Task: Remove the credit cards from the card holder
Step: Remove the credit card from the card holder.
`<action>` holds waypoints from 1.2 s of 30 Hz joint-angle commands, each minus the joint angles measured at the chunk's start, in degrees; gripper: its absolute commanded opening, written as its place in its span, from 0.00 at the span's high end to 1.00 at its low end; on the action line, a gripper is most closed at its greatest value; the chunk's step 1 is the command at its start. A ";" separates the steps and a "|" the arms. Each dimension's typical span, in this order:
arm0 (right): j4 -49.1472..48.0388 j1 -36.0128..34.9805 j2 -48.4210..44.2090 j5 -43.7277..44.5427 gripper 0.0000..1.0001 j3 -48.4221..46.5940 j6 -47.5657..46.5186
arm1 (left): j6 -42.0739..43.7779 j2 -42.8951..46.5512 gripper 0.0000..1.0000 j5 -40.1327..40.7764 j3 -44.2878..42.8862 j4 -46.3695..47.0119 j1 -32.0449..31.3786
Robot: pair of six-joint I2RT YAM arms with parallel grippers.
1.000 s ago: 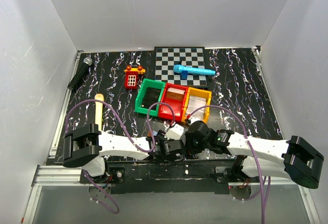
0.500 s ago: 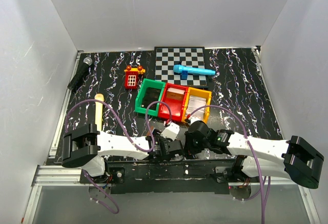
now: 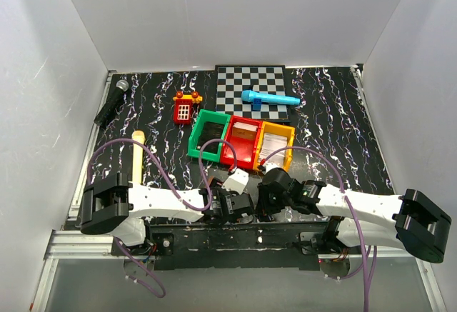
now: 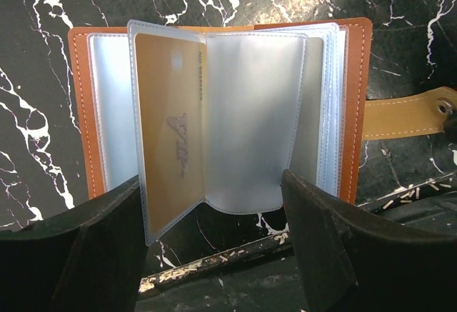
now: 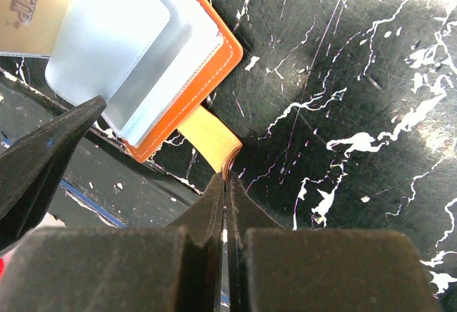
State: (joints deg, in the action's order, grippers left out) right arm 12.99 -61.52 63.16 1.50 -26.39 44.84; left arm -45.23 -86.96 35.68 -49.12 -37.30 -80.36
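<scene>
The card holder (image 4: 355,112) lies open near the table's front edge: orange-brown leather with pale blue glossy sleeves fanned up. A tan credit card (image 4: 168,126) sits inside a left sleeve, and it also shows in the right wrist view (image 5: 28,12). My left gripper (image 4: 211,178) is open, with one finger on each side of the sleeves' lower edge. My right gripper (image 5: 225,176) is shut on the holder's tan strap (image 5: 208,139), right of the holder (image 5: 207,69). In the top view both wrists (image 3: 250,198) cover the holder.
Green (image 3: 207,132), red (image 3: 239,141) and orange (image 3: 275,144) bins stand just beyond the grippers. A checkerboard (image 3: 250,83) with a blue toy microphone (image 3: 268,99), a red toy phone (image 3: 184,108), a black microphone (image 3: 111,101) and a wooden handle (image 3: 137,155) lie further out.
My left wrist has shifted a little to the left over the holder. The right arm has stayed in place with the strap in its grip.
</scene>
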 commanded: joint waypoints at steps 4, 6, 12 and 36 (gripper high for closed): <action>-0.69 0.26 0.21 0.08 0.99 0.03 0.07 | 1.11 3.02 0.32 2.03 -0.09 0.82 0.29; -0.69 0.26 0.13 0.26 0.99 0.03 0.25 | 1.20 3.02 0.32 1.85 -0.10 1.09 0.20; -0.51 0.26 0.13 0.26 0.99 0.20 0.51 | 1.37 3.11 0.32 1.93 -0.18 1.09 0.29; -1.13 2.54 -2.51 -0.35 0.99 0.99 1.22 | -0.91 6.71 0.31 6.68 0.17 -4.71 0.29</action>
State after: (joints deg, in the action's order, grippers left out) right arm 13.04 -59.61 61.58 1.28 -26.35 46.15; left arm -44.93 -84.12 38.17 -49.12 -39.90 -80.34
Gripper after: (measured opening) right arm 0.023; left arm 0.686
